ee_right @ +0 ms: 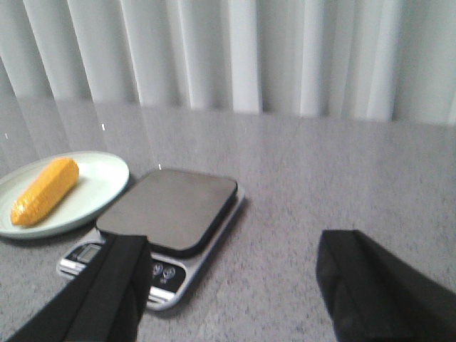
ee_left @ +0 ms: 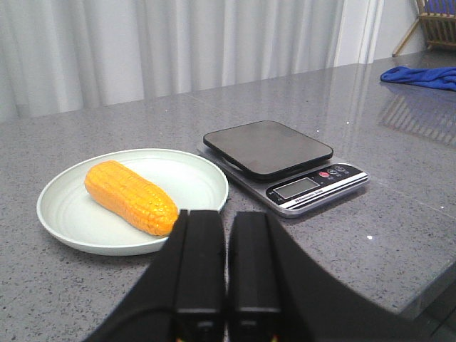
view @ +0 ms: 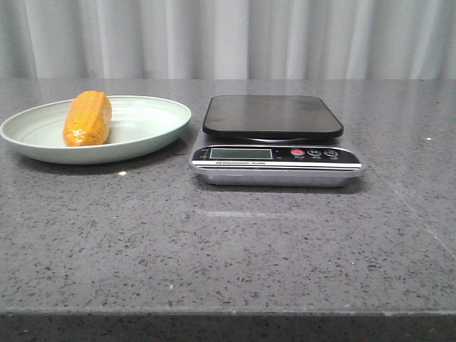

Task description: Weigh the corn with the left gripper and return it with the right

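The orange-yellow corn lies on the pale green plate at the left of the table. It also shows in the left wrist view and the right wrist view. The silver scale with a black platform stands right of the plate, nothing on it. Neither gripper shows in the front view. My left gripper is shut and empty, in front of the plate's near rim. My right gripper is open and empty, in front of and right of the scale.
A grey speckled stone table carries everything; its front edge is near the camera. White curtains hang behind. A blue cloth lies far off at the table's side, with a wooden rack behind it.
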### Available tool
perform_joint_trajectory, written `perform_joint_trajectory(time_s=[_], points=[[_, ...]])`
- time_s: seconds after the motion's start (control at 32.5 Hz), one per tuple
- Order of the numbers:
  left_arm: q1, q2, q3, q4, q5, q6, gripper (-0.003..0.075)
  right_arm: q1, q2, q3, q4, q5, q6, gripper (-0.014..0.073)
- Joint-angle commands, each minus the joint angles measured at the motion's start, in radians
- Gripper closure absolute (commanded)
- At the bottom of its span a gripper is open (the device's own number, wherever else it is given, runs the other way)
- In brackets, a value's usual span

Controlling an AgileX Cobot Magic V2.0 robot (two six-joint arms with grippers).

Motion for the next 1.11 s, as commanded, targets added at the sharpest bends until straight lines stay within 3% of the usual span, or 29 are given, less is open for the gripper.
perform_joint_trajectory(time_s=[0.0, 0.22, 1.08], points=[[-0.008, 0.014, -0.024, 0.004, -0.083, -0.001, 0.0594, -0.008, -0.055, 0.041, -0.025, -0.169, -0.011, 0.0074], [-0.008, 0.014, -0.024, 0.004, -0.083, -0.001, 0.0594, -0.008, -0.085, 0.121, -0.028, -0.220, -0.011, 0.0449], [-0.008, 0.014, -0.024, 0.004, -0.083, -0.001, 0.0594, -0.008, -0.085, 0.129, -0.028, -0.218, -0.011, 0.0442]])
